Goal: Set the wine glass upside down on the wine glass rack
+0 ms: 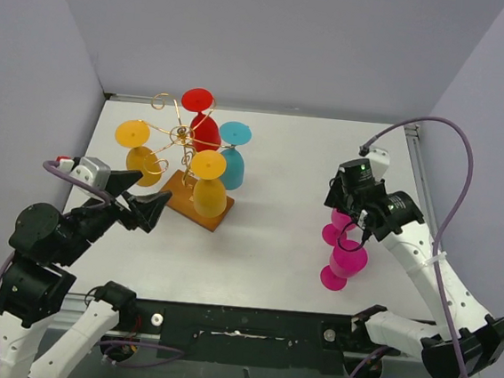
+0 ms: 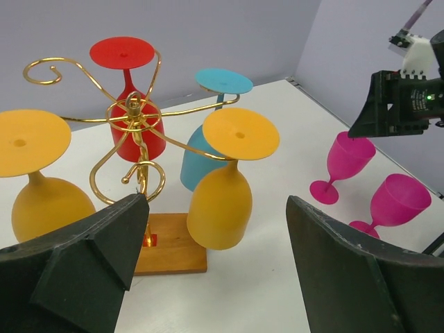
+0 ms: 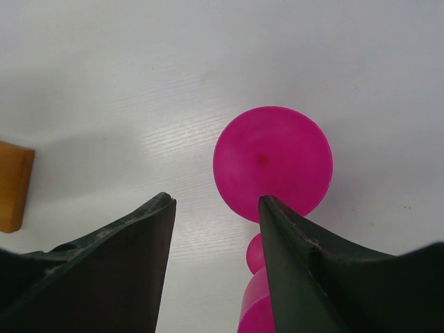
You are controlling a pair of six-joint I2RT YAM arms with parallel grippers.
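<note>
Magenta wine glass (image 3: 272,163) upright, right of centre in the top view, beneath your right gripper (image 3: 215,201).
Likely light and slick: take it by the stem. Jaws stand spread and empty, as on the left gripper (image 2: 216,201).

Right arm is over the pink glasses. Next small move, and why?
Probably shift the right gripper sideways until the pink glass sits between its fingers, then close. In the wrist view the jaws stand apart over bare table, and the glass lies off to one side, partly hidden behind one finger. Closing here would likely miss it or knock it.
</note>
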